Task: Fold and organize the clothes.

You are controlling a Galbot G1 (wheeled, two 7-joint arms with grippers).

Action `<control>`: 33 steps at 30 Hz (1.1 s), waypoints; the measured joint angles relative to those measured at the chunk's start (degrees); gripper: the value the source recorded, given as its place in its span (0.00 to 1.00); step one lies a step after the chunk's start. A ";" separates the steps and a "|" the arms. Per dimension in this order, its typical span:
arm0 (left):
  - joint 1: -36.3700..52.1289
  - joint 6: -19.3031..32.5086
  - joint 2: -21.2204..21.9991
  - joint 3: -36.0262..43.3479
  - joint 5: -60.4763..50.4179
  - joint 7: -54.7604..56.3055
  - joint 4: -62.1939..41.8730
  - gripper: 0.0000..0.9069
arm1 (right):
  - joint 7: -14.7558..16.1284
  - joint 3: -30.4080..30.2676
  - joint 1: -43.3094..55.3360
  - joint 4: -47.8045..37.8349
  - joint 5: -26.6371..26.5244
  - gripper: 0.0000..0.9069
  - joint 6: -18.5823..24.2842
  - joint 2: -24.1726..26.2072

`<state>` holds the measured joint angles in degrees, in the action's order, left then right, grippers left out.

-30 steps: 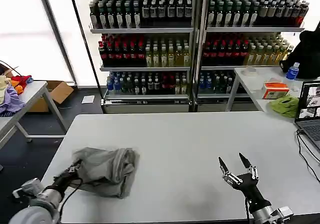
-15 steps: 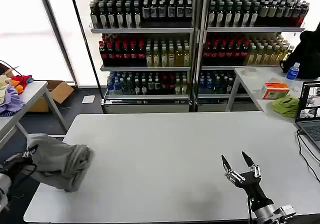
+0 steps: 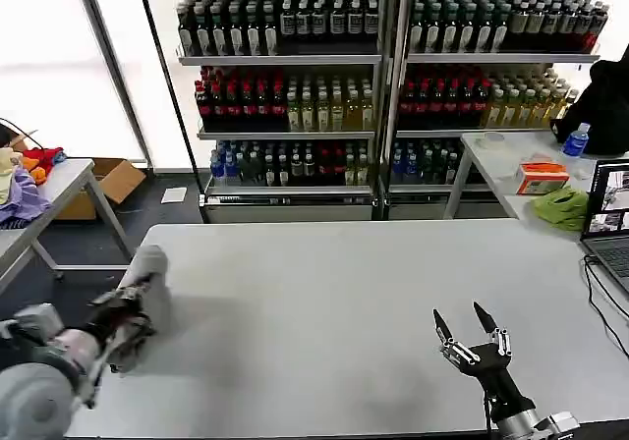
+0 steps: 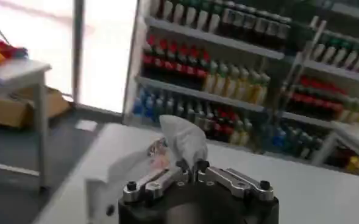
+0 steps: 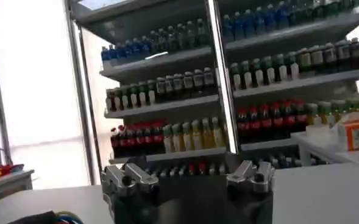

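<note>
Since the earlier frame, the left gripper (image 3: 131,314) has swung back toward the white table (image 3: 373,302) from beyond its left edge, and the light grey shirt (image 3: 145,285) it carries has bunched into a narrower bundle. Its fingers are pinched together on the cloth; in the left wrist view the shirt (image 4: 178,141) rises from between the closed fingertips of the left gripper (image 4: 192,165), a patch of multicoloured print showing on the folds. The bundle hangs over the table's left edge; whether it touches the surface cannot be told. The right gripper (image 3: 464,324) hovers over the table's front right area, well apart from the shirt, its two dark fingers spread wide and holding nothing. Behind the table stand drink shelves (image 3: 383,86) stocked with bottles.
</note>
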<state>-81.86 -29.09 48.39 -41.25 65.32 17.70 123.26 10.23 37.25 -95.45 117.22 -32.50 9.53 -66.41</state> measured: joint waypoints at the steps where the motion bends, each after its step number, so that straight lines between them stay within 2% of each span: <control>1: 0.91 0.40 0.57 2.84 0.48 0.99 0.56 0.02 | 0.02 0.11 -0.19 0.12 0.09 1.00 0.03 -0.17; 6: 6.73 2.36 4.01 17.79 2.42 5.20 1.74 0.03 | -0.07 0.20 -0.90 0.01 0.81 1.00 0.06 -0.96; 7: 7.83 2.66 4.79 20.49 2.65 5.75 1.60 0.07 | -0.10 0.16 -1.00 0.01 0.99 1.00 0.06 -1.11; 8: 8.98 2.96 5.63 23.11 2.82 6.23 1.27 0.79 | -0.16 0.11 -1.09 0.01 1.18 1.00 0.03 -1.19; 9: 10.22 3.18 6.56 25.86 2.95 6.77 0.67 1.00 | -0.22 0.04 -1.14 0.02 1.29 1.00 -0.05 -1.22; 15: 16.10 4.24 12.15 37.16 2.84 7.93 -3.77 1.00 | -1.83 -1.51 -0.82 1.05 1.49 1.00 -2.63 -0.64; 20: 19.24 5.66 15.82 41.62 3.16 6.91 -5.32 1.00 | -4.11 -4.05 0.02 2.02 0.56 1.00 -7.19 -0.02; 26: 20.43 6.98 17.54 42.32 3.28 4.90 -4.91 1.00 | -7.05 -8.68 2.71 2.16 -1.19 1.00 -13.52 1.10; 33: 18.49 8.17 16.67 37.82 2.42 2.05 -1.21 1.00 | -10.82 -14.66 7.63 1.01 -2.74 1.00 -19.57 1.23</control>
<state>-63.38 -20.92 65.06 -3.43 67.74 19.75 122.05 -0.58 22.59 -87.82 118.23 -35.24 -10.03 -65.18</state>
